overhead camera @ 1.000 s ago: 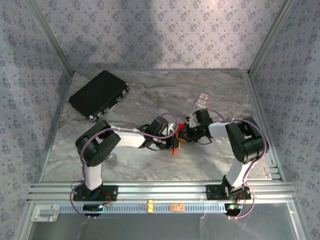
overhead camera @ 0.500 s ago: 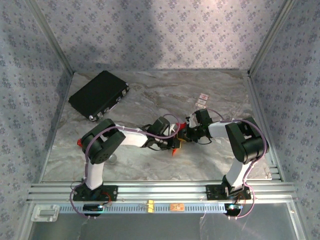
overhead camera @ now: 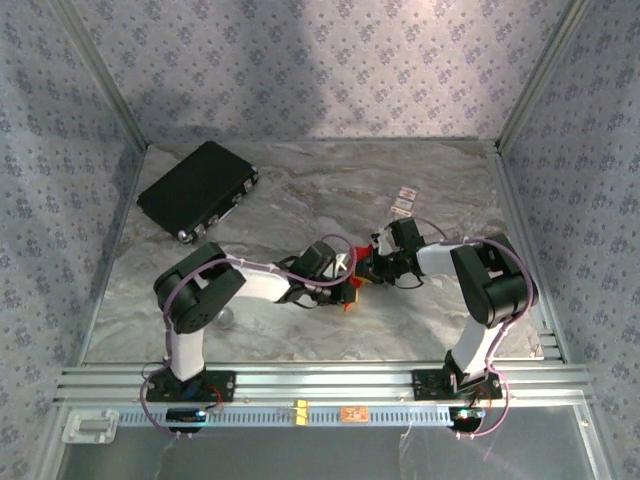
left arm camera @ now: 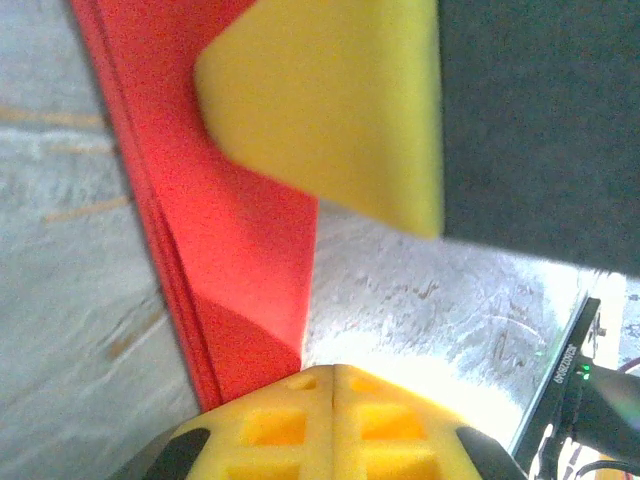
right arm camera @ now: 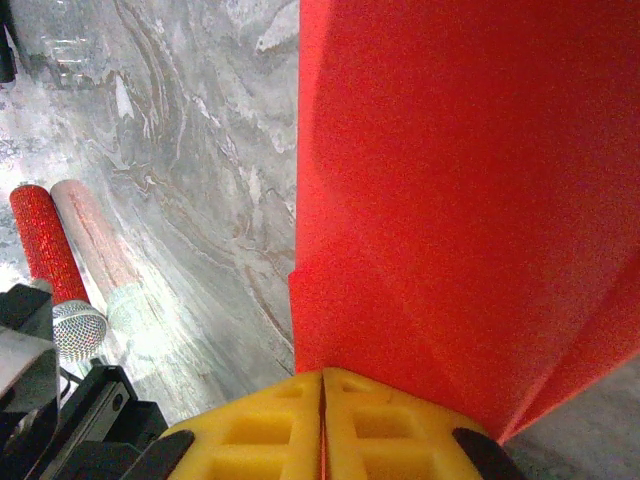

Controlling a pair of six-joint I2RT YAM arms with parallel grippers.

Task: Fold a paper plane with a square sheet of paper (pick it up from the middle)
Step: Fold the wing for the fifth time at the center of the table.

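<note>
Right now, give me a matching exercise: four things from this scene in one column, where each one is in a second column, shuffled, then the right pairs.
Things
1. black case
2. square sheet of paper
3. red cylinder with grey end
4. small white cards

Places
A. on the table, right of centre, toward the back wall
B. pinched by the left gripper and the right gripper
C. far left corner of the table
D. lying on the table, left of the paper in the right wrist view

Pairs: 1-C, 2-B, 3-D, 4-A
</note>
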